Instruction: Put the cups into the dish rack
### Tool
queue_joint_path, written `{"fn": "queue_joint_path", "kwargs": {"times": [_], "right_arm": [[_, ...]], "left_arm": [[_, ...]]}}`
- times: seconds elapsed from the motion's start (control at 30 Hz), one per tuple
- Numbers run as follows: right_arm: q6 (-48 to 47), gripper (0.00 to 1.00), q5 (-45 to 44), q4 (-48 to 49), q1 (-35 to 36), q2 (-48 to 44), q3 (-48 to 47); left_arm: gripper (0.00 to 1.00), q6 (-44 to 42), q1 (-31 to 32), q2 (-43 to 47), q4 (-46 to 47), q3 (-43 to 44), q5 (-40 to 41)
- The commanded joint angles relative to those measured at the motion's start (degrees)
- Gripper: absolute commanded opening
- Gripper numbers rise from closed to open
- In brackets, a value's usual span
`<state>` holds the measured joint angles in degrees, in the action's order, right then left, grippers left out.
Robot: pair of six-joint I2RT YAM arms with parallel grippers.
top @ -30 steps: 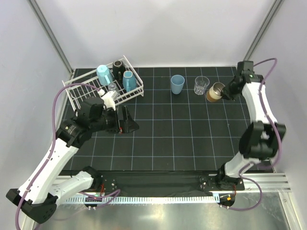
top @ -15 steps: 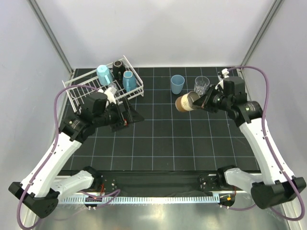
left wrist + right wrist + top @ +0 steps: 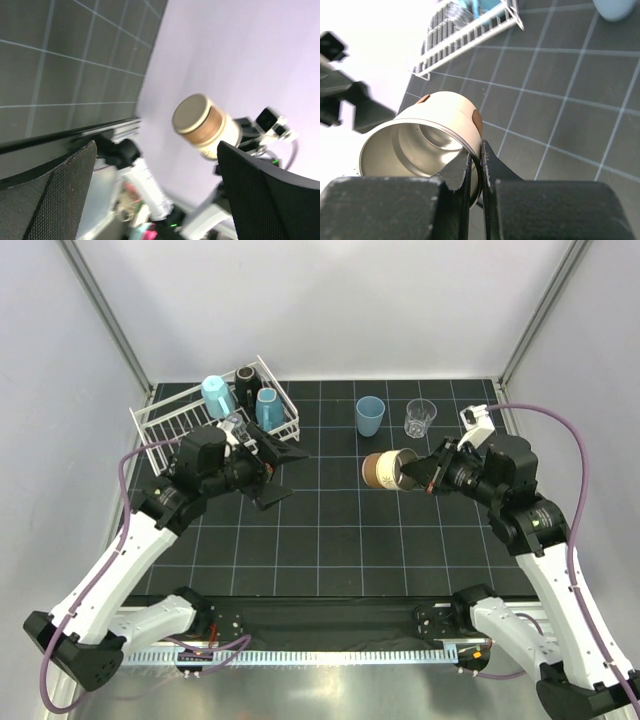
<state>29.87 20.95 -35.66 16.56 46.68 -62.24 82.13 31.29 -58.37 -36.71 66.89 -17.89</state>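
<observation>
I'm holding the brown cup sideways over the middle of the bench, my right claw pinching its rim. My left claw is hanging spread wide just right of the rack.

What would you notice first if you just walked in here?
The shiny brown cup hangs sideways in the air over the middle of the table, pinched by its rim in the right pincer. At the far left, the white dish rack holds several cups, and the left pincer gapes open beside it.
</observation>
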Motion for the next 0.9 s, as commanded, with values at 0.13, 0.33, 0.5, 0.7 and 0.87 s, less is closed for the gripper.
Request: {"fn": "queue_joint_path", "kwargs": {"times": [0.13,0.33,0.5,0.7,0.87], "right_arm": [[-1.7,0.04,5.7,17.5,0.8,-3.3,2.3],[-0.2,0.04,8.4,30.9,0.9,-4.8,9.4],[-1.4,0.04,7.2,32.6,3.0,-3.2,8.4],[-2.2,0.04,4.2,32.8,5.7,-1.0,7.7],[-2.6,0.04,2.3,33.6,8.7,0.3,7.4]], "left_arm": [[0.99,20.9,2.4,-1.3,16.1,-3.8,-0.7],[1.0,26.1,5.9,-6.4,19.7,-1.1,-4.7],[1.0,33.6,8.3,-6.1,27.7,-4.5,-1.2],[1.0,35.9,8.6,-7.7,29.7,-3.9,-1.1],[0.99,37.8,9.8,-9.7,31.0,-3.1,-0.8]]}}
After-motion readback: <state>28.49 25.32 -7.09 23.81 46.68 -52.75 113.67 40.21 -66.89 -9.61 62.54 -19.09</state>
